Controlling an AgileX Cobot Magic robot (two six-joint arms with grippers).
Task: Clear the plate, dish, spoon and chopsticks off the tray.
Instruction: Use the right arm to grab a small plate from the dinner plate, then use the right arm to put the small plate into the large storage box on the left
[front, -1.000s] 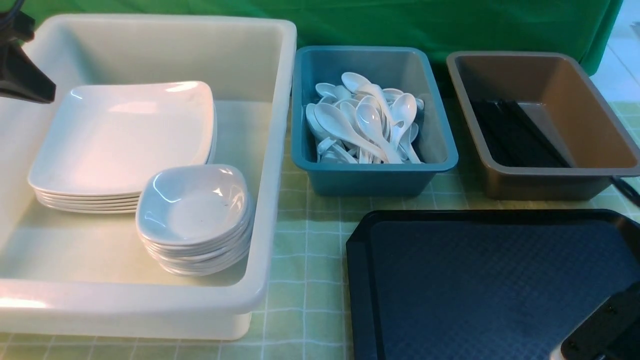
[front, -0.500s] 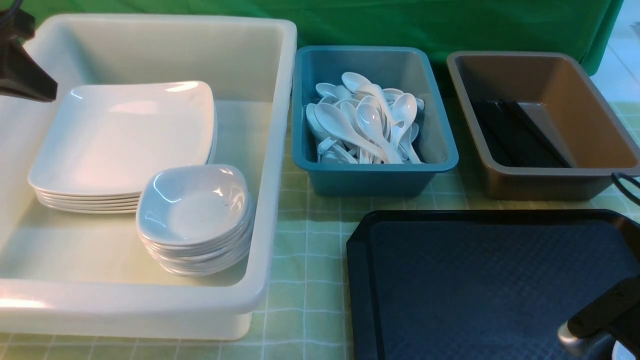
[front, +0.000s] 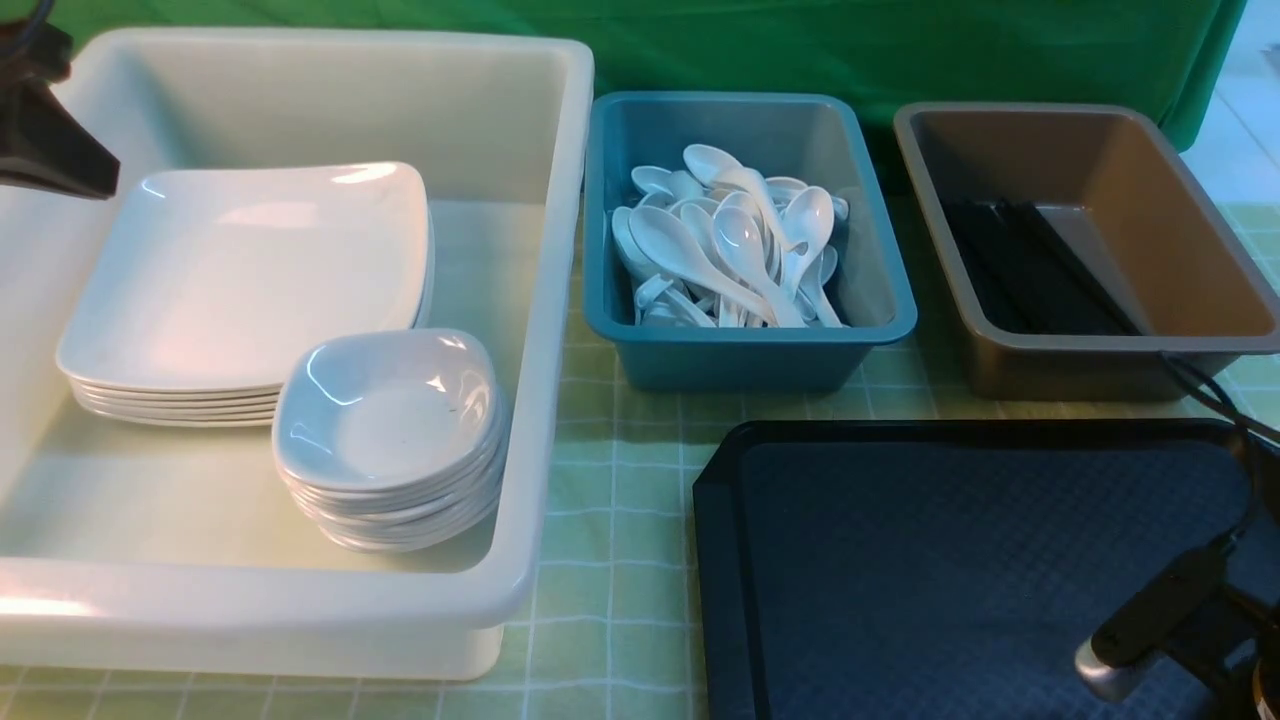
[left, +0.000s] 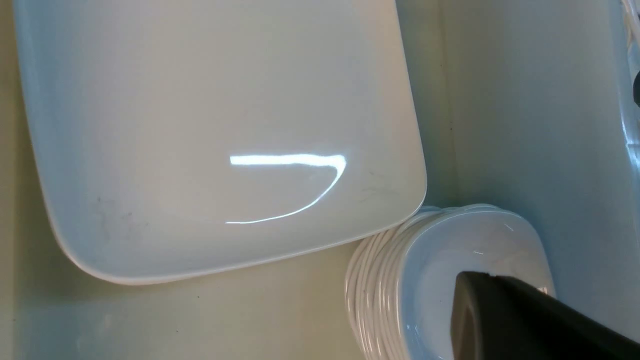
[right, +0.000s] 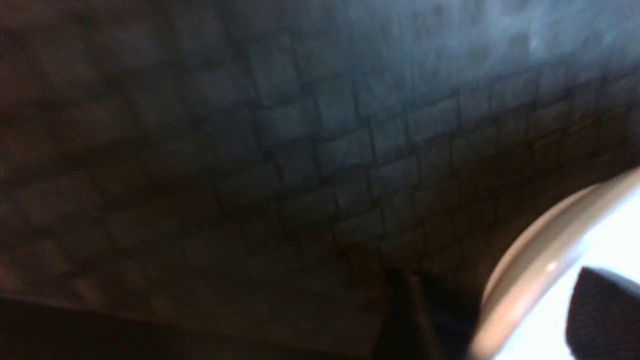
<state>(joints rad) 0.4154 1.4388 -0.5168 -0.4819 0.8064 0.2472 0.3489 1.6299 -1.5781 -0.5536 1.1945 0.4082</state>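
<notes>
Front view: tray (front: 950, 570) sits on the counter (front: 610, 480) at near right, long axis left to right, one clipped corner toward the white tub (front: 560, 300). Its right and near edges run out of frame.

Chopsticks (front: 1030, 270) lie bundled along the left wall of the brown tub (front: 1180, 220), long axis running far-left to near-right. Spoons (front: 730, 250) are heaped in the teal tub (front: 880, 290), handles mostly toward the near side. The white tub holds a stack of plates (front: 250, 270) with a stack of small dishes (front: 385, 420) just beside its near-right corner.

A strip of counter lies open between white tub and tray. The teal and brown tubs stand just beyond the tray's far rim.

Left claw (front: 95, 180) hangs over the white tub's far-left corner, pressed together, gripping nothing. Right claw (front: 1165, 615) is low over the tray's near-right part, spread wide. The blurred right wrist view shows one finger (right: 605, 320) over a white rim (right: 530, 280). Plate or dish, touching or not, I cannot tell.
</notes>
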